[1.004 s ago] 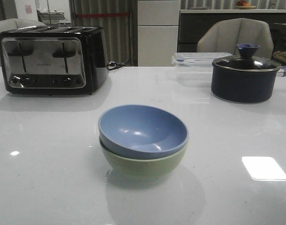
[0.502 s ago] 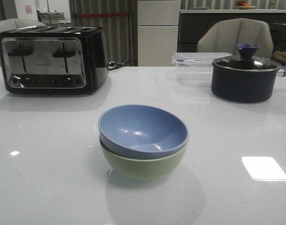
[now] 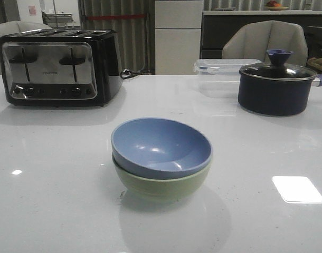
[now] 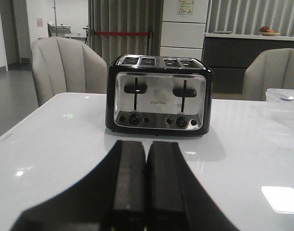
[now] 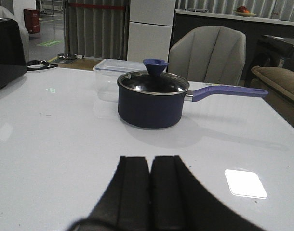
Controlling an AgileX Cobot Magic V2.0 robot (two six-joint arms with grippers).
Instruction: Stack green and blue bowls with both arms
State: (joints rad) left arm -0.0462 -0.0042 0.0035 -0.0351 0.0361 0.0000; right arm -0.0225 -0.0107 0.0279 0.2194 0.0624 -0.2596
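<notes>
We work at a glossy white bench (image 3: 55,200) in a room with grey chairs, curtains and a cabinet along the far wall. Nearest to us in the front view, at the middle of the bench, the blue bowl (image 3: 161,145) sits nested inside the green bowl (image 3: 162,184), both upright, the blue rim showing just above the green one and tipped slightly rather than level. From how they lie, we judge the stacking done.

Neither arm shows in the front view. In the left wrist view our left pincer (image 4: 146,187) is clenched with nothing between its fingers, facing the toaster (image 3: 58,66) at the far left. In the right wrist view our right pincer (image 5: 150,192) is likewise clenched and empty, facing the navy pot (image 3: 274,87) with its glass lid at the far right, a clear plastic container (image 3: 224,74) just behind it. Both pincers are well apart from the bowls.

What remains, we think, is to hold both arms low and back, clear of the stack, so no cable or finger nudges it. If we wanted a neater seat, we would level the blue bowl with a light touch on its higher rim, steadying the green bowl from the other side, not squeezing.
</notes>
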